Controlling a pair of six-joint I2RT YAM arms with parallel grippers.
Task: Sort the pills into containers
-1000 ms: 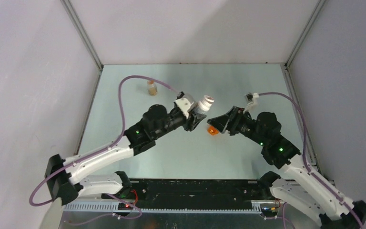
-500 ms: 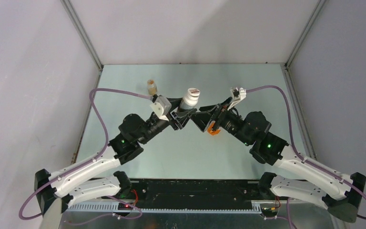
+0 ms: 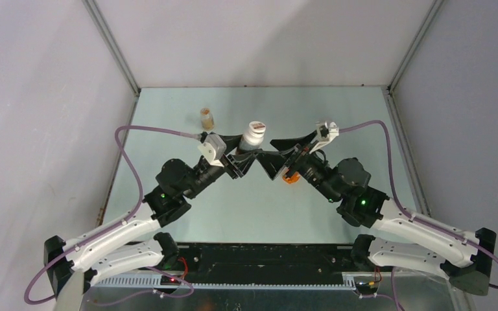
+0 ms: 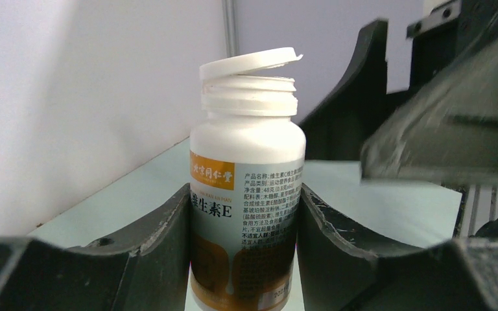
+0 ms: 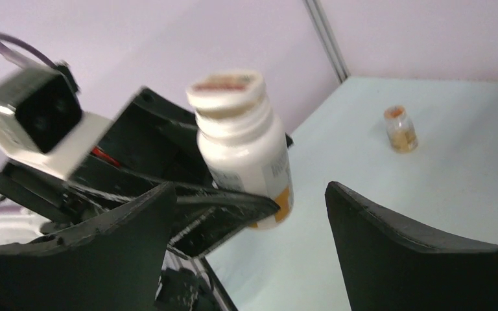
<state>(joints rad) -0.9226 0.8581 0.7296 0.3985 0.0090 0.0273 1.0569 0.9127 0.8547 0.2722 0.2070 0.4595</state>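
A white pill bottle [image 3: 254, 135] with an orange label stands upright between the fingers of my left gripper [image 3: 245, 155], which is shut on its body. In the left wrist view the bottle [image 4: 246, 188] has its white lid [image 4: 249, 63] sitting loose and tilted on the threaded neck. My right gripper [image 3: 284, 153] is open and empty, just right of the bottle and facing it. In the right wrist view the bottle [image 5: 243, 142] sits beyond the wide-open gripper [image 5: 249, 191]. A small glass vial [image 3: 206, 118] of brownish pills stands at the back left.
A small orange object [image 3: 290, 176] lies on the table under the right wrist. The vial also shows in the right wrist view [image 5: 400, 129]. Grey walls close the table [image 3: 337, 110] on three sides. Purple cables loop over both arms.
My left gripper has swung the bottle from tilted to upright and carried it left. My right gripper has followed leftward and closed in on the bottle, staying open.
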